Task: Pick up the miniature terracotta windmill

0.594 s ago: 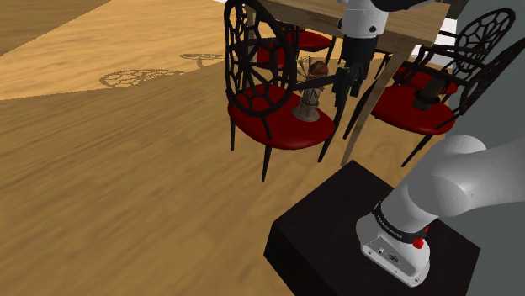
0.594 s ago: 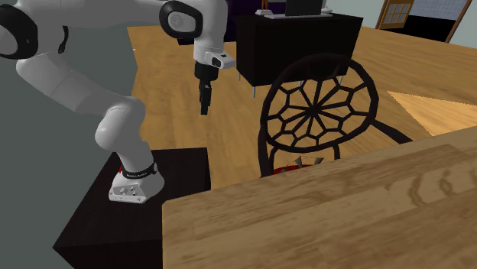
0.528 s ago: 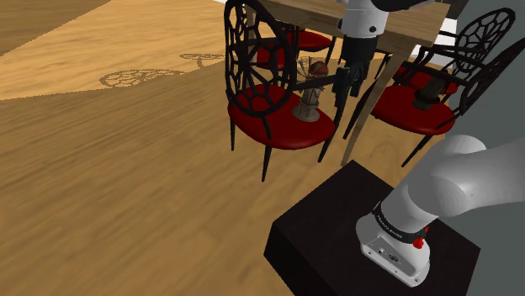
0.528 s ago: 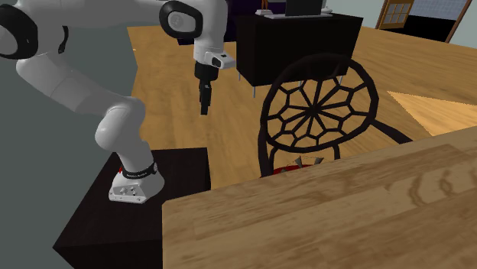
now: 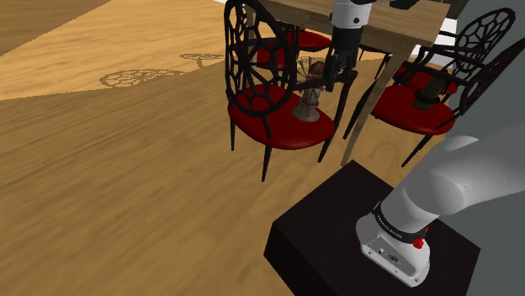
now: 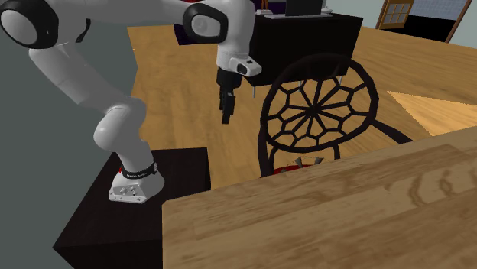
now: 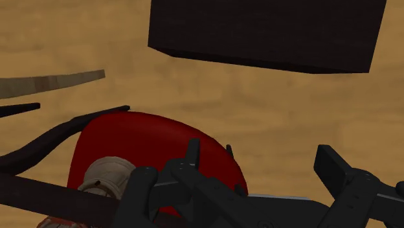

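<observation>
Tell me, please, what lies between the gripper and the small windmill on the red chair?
The chair's black armrest: in the shoulder view the open gripper hangs beside the windmill.

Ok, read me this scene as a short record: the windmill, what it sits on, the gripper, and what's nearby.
target: miniature windmill, brownish, upright
support: red chair seat, chair back of black openwork
gripper: black gripper just to the shoulder view's right of the windmill, above the seat
fingers: open, holding nothing
nearby: wooden table behind the chair; black stand under the arm
</observation>
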Motion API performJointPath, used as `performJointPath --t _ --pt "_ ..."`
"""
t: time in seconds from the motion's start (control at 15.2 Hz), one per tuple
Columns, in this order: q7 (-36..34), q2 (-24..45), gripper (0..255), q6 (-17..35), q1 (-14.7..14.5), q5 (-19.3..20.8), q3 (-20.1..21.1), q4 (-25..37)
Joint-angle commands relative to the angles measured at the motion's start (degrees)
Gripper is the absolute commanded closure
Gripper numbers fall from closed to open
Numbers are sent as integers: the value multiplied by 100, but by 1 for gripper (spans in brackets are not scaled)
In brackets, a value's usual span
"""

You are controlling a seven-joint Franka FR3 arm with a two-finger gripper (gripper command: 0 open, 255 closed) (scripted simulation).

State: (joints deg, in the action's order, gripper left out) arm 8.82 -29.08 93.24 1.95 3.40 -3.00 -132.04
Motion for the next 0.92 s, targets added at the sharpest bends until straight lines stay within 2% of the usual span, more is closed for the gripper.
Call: performJointPath --t 0.0,0.4,0.86 --pt "110 393 0 147 64 68 -115 271" --pt "468 1557 0 362 242 156 -445 1301" --pt "905 2975 0 352 467 54 -763 2813"
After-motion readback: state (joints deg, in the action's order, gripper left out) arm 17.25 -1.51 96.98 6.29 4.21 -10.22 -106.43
